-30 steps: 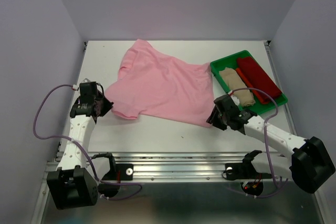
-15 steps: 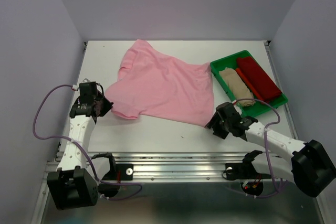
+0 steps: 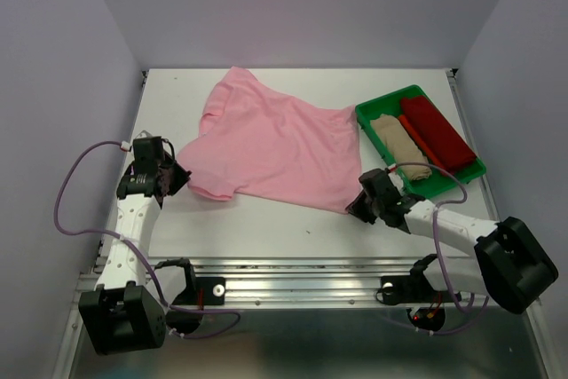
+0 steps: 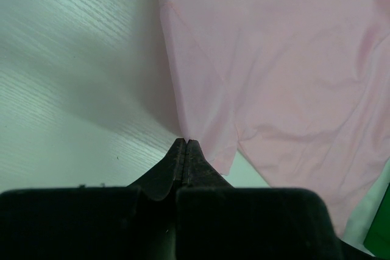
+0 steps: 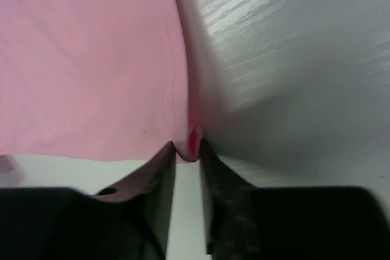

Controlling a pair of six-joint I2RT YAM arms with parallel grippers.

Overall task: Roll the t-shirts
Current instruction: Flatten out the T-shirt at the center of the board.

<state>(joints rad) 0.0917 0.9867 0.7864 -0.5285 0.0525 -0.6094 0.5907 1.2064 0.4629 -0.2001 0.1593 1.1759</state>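
Pink t-shirt (image 3: 275, 144) lies spread flat on the pale, wood-grained worktop (image 3: 266, 224): soft matte jersey with a stitched hem and shallow wrinkles. Within the last second the right end effector (image 3: 358, 205) lowers and closes at the shirt's near right hem corner. Its fingers now stand narrow with a fold of hem between them, seemingly pinched. The left end effector (image 3: 177, 180) has not moved and stays clamped tight on the sleeve hem. With both edges taken, rolling can likely begin. A beige t-shirt (image 3: 399, 144) and a dark red t-shirt (image 3: 435, 130) sit rolled in the glossy green tray (image 3: 368, 113).
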